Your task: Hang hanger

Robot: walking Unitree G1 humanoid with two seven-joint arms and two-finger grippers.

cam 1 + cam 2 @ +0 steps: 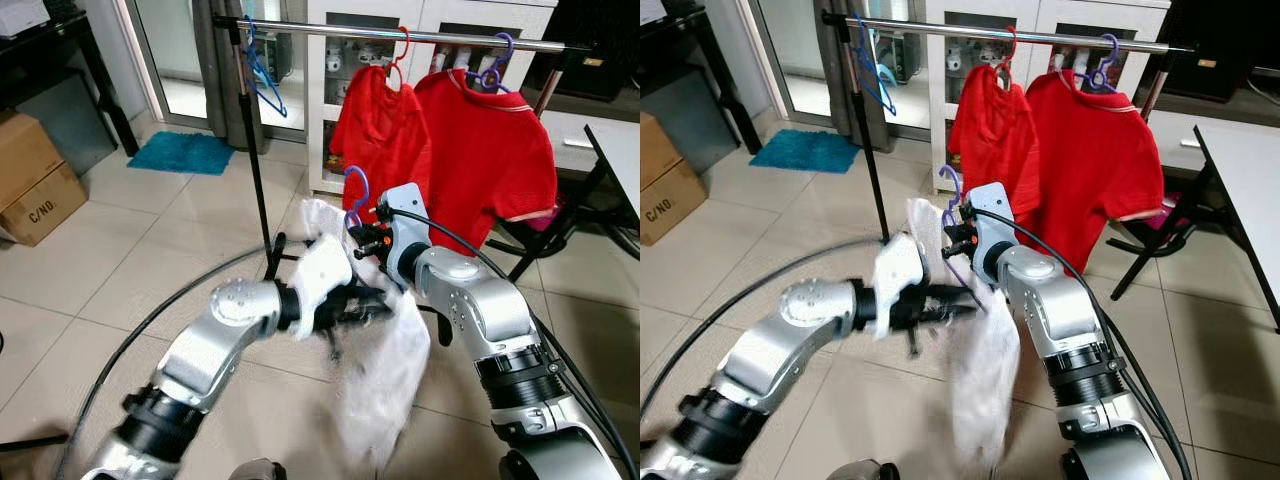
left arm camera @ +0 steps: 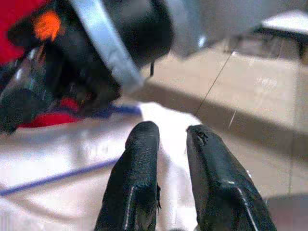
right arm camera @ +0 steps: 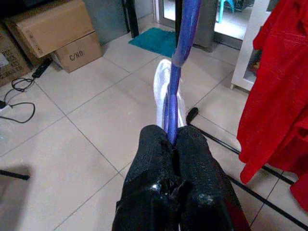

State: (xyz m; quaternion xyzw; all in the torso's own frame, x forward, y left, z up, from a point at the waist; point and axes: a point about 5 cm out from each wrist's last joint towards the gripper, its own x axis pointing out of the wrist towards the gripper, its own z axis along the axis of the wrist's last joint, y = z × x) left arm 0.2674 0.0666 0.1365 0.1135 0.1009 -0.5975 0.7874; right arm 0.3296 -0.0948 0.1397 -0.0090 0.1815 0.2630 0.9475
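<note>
Overhead, a long silver clothes rail (image 1: 400,36) on a black stand spans the head views, carrying two red short-sleeved shirts (image 1: 490,160) on hangers, one red, one purple, plus an empty blue wire hanger (image 1: 262,80) near its left end, which neither wrist camera takes in. Below and in front of the rail, a crumpled white garment (image 1: 385,370) droops between the two silver arms toward the pale tiled floor (image 1: 120,270). The purple plastic hanger (image 1: 355,190) sits in this garment, its hook rising just above the cloth, well below the rail and not yet on it. Holding that hanger is the right gripper (image 3: 172,144); the right wrist view shows the two black fingers closed on the purple stem, a detail lost behind the wrist housing in the head views. That same view takes in three brown cardboard boxes (image 3: 57,33) and a teal floor mat (image 3: 154,41) beyond the garment. The left gripper (image 2: 172,134) reaches across into the white cloth; its wrist view shows the black fingers (image 2: 139,168) narrowly apart, resting on the fabric with a thin purple hanger bar running beneath, and nothing visibly pinched between them.
</note>
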